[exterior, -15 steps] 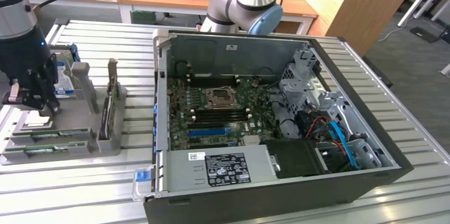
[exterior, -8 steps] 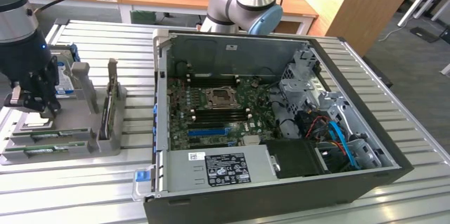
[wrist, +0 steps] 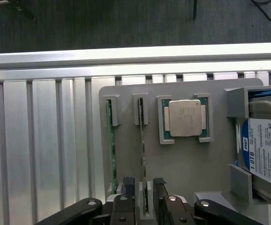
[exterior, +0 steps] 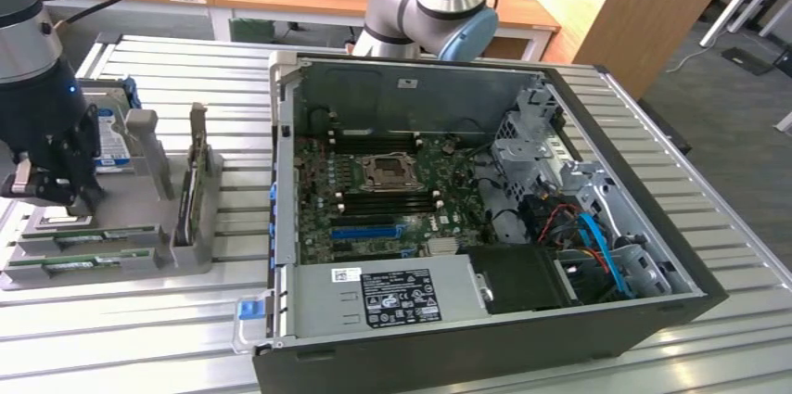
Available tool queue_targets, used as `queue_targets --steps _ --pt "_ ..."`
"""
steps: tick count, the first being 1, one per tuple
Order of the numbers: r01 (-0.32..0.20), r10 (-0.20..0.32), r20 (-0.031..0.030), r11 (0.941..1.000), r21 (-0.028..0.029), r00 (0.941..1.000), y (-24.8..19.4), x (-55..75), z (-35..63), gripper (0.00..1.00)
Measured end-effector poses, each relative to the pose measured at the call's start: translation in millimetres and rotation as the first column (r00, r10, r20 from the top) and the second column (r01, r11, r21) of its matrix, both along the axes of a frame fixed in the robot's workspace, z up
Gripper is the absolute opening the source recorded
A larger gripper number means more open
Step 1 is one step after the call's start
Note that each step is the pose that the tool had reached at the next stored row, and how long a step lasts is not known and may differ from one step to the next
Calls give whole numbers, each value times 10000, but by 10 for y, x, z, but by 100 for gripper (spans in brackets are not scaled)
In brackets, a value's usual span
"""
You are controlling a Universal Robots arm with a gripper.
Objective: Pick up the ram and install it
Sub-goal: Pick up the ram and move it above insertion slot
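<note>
Two green ram sticks stand on edge in slots of a grey fixture [wrist: 186, 164]. In the wrist view my gripper [wrist: 143, 188] is open, and its dark fingers [wrist: 128, 186] straddle one end of the ram [wrist: 142, 145] that lies nearer the CPU, with a gap on each side. The other ram stick [wrist: 111, 150] stands free in the neighbouring slot. In the exterior view my gripper [exterior: 50, 192] hangs low over the fixture's end at the exterior view's left, just above the rear ram [exterior: 93, 239].
A square silver CPU [wrist: 185, 118] and a blue-labelled hard drive [wrist: 266, 150] share the fixture. The open computer case [exterior: 409, 65] lies to the exterior view's right, with the motherboard's memory slots [exterior: 386, 196] exposed. Everything rests on a slatted metal table [exterior: 136, 329].
</note>
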State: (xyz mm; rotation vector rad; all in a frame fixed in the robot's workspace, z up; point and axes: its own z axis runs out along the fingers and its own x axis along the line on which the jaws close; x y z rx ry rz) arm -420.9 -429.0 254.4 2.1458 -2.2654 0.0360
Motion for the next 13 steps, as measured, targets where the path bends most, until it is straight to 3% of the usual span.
queue_targets --steps 11,13 --pt "0 0 0 10000 14 10000 -220 -1 0 30" --pt "-1 1 0 10000 15 10000 -229 -1 0 30"
